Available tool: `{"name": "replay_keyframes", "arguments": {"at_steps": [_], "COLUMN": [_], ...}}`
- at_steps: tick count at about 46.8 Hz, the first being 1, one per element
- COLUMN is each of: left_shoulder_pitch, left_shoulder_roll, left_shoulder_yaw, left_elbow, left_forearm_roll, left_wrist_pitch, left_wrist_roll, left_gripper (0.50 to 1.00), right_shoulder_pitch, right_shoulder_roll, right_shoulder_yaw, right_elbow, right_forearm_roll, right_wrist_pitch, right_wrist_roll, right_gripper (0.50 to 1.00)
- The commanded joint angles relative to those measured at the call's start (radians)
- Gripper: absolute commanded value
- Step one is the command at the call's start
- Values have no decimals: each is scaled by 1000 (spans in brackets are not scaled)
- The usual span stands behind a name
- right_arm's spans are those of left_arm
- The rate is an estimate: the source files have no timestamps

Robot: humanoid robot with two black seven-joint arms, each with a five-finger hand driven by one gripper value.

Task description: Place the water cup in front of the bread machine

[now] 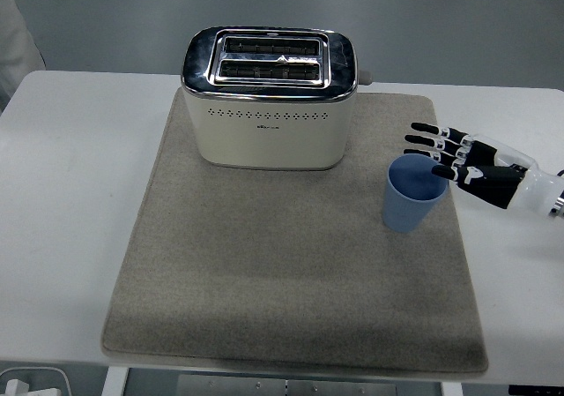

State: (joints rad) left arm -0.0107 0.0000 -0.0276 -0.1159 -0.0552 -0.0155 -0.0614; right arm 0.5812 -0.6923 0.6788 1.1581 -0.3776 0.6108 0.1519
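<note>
The blue water cup [414, 193] stands upright on the grey mat [291, 264], its long axis vertical and its open mouth pointing up; it sits near the mat's right edge, to the right of and slightly nearer than the bread machine [270, 96], well apart from it and not in front of its long face. The bread machine is cream with a chrome top, two slots running left to right, standing at the far end of the mat; a small dark mark is printed in the middle of its front face under the rows of holes, too small to read. The right hand [458, 158] reaches in from the right edge over the white table [70, 193]; its fingers [425, 140] are spread apart and stretched toward the cup's far right rim, holding nothing; whether the fingertips touch the rim cannot be told. A pale sleeve [16, 34] shows at the top left corner.
</note>
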Motion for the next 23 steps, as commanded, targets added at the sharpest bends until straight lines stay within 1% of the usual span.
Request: {"name": "replay_keyframes", "arguments": {"at_steps": [1,13,23], "left_shoulder_pitch": [0,0,0], "left_shoulder_roll": [0,0,0], "left_shoulder_yaw": [0,0,0], "left_elbow": [-1,-1,-1], "left_forearm_roll": [0,0,0], "left_wrist_pitch": [0,0,0], "left_wrist_roll": [0,0,0], "left_gripper": [1000,1000,1000], "right_shoulder_pitch": [0,-1,-1], "right_shoulder_roll": [-1,-9,-12], "right_shoulder_yaw": [19,77,97], "right_elbow": [0,2,2], "right_forearm_roll": [-43,-141,-150], "right_wrist_pitch": [0,0,0], "right_wrist_roll": [0,1,1], "right_gripper": [928,928,928]}}
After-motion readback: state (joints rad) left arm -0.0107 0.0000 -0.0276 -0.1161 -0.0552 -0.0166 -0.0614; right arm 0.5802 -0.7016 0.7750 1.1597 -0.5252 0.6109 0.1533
